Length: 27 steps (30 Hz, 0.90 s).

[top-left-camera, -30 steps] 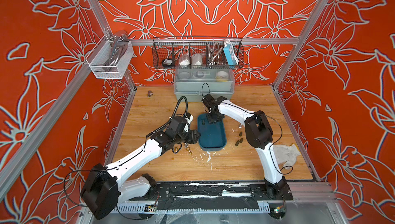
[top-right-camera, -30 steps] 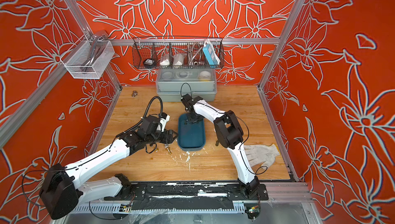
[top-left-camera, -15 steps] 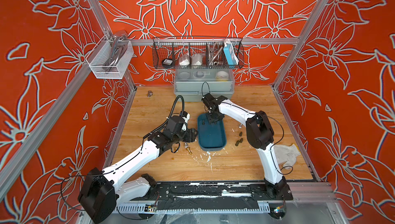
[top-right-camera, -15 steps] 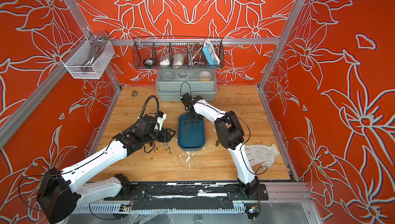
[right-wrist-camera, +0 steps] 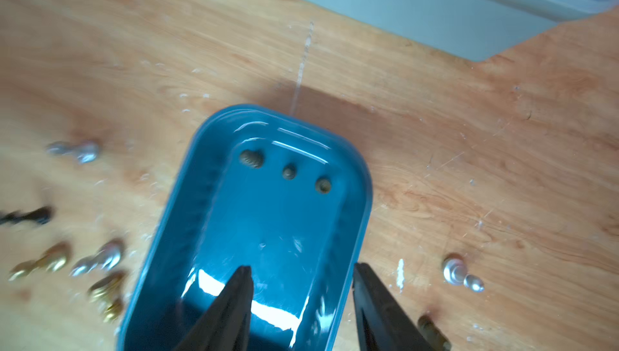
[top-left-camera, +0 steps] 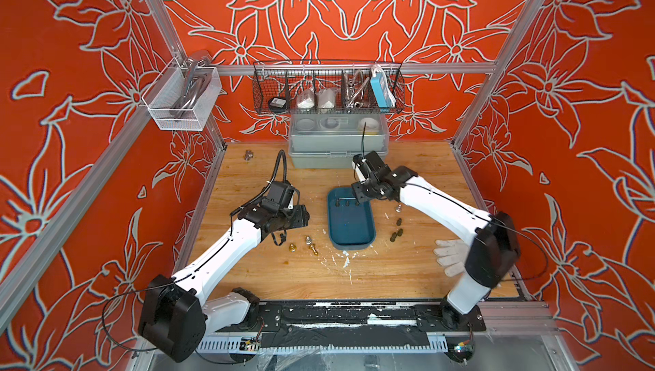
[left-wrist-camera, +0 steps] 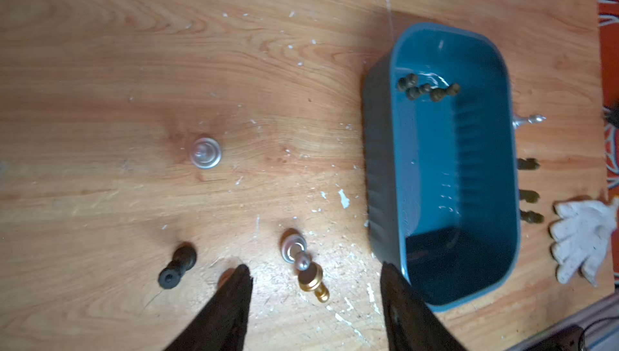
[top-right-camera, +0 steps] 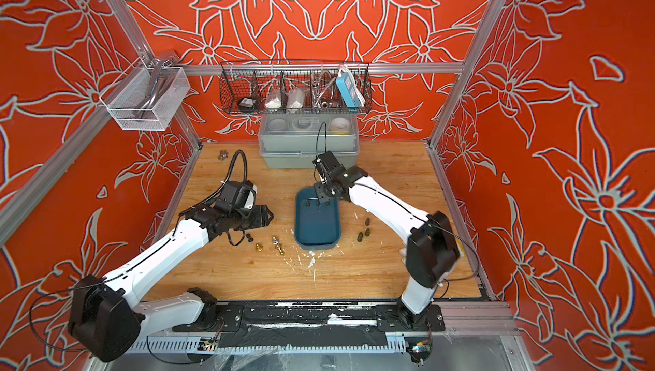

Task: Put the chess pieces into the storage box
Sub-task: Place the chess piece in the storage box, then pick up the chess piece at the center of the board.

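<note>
Your left gripper (left-wrist-camera: 314, 268) hangs over the table (left-wrist-camera: 134, 64), its fingers (left-wrist-camera: 231, 309) spread wide with nothing held. Outside the finger farther from the box, a black piece (left-wrist-camera: 177, 267) lies on its side. Between the fingers, just ahead of the tips, a gold piece (left-wrist-camera: 313, 280) lies toppled against an upright silver piece (left-wrist-camera: 294, 248); I cannot tell whether they touch. The lone upright silver piece farther ahead looks like your pick.

Move over it, come straight down, bracket that piece across its narrow waist, not its round base, and close slowly so that the silver piece stays standing. Mind the other finger: the wall of the storage box (left-wrist-camera: 378, 151) stands just outside it.

Inside the box, three dark pieces (right-wrist-camera: 289, 172) sit at the end far from the fingertips (right-wrist-camera: 227, 312) of your right gripper (right-wrist-camera: 303, 269). That gripper hovers over the near end, jaws parted and empty, one tip above the floor and the other about at the rim. Its drop seems done, so lift clear of the rim before swinging away. Beyond its outer finger a lone silver piece (right-wrist-camera: 455, 270) waits on the table, and a dark trio (top-left-camera: 399, 233) waits farther along.
</note>
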### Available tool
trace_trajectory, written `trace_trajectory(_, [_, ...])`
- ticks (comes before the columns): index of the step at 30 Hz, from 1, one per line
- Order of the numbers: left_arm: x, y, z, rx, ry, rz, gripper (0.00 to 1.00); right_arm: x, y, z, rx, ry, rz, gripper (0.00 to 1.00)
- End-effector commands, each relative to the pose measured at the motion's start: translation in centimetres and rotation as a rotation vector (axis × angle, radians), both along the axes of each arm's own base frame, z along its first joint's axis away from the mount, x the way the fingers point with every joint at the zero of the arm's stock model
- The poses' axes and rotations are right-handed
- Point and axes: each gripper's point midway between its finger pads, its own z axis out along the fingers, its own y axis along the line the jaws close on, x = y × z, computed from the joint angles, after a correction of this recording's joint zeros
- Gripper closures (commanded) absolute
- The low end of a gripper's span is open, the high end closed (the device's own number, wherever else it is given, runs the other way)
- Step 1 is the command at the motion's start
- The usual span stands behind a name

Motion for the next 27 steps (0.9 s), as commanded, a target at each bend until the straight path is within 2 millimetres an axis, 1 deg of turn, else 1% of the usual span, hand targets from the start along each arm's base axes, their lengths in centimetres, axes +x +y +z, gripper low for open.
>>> trace_trajectory(1, [0.4,2.0,-1.0,0.084,0.093,0.044,0.4,-1.4,3.1,-0.2,0.181,-0.098,0.149,0.44])
trace_trajectory(3, [1.5,3.1,-1.6,0.112,0.132,0.098,0.41,-2.5,3.2,-0.8,0.214,-0.132,0.185,0.43])
trace_trajectory(4, [1.9,3.4,-1.9,0.12,0.152,0.108,0.43,-3.1,3.3,-1.2,0.229,-0.151,0.205,0.43])
trace_trajectory(7, [2.4,4.0,-2.7,0.17,0.202,0.131,0.43,-4.4,3.4,-1.8,0.247,-0.192,0.249,0.42])
trace_trajectory(9, [3.0,4.1,-3.2,0.177,0.199,0.136,0.43,-4.7,3.2,-2.4,0.246,-0.219,0.251,0.42])
trace_trajectory(11, [3.9,4.4,-3.6,0.206,0.209,0.142,0.44,-5.0,3.2,-2.6,0.261,-0.245,0.256,0.42])
trace_trajectory(15, [4.8,5.1,-4.8,0.247,0.261,0.146,0.49,-5.1,3.2,-2.8,0.274,-0.275,0.258,0.42])
trace_trajectory(16, [4.9,5.4,-5.1,0.247,0.27,0.153,0.52,-5.1,3.0,-2.9,0.266,-0.273,0.252,0.42])
trace_trajectory(18, [5.1,5.7,-5.9,0.253,0.291,0.161,0.53,-5.0,2.7,-3.0,0.253,-0.284,0.238,0.42])
trace_trajectory(20, [5.3,5.6,-6.8,0.253,0.305,0.152,0.56,-4.8,2.4,-3.0,0.243,-0.295,0.226,0.42])
trace_trajectory(24, [5.7,5.2,-8.0,0.243,0.33,0.139,0.59,-4.8,2.3,-2.7,0.244,-0.304,0.22,0.42])
trace_trajectory(27, [5.8,5.2,-8.7,0.251,0.339,0.133,0.6,-4.7,2.3,-3.0,0.233,-0.297,0.214,0.42])
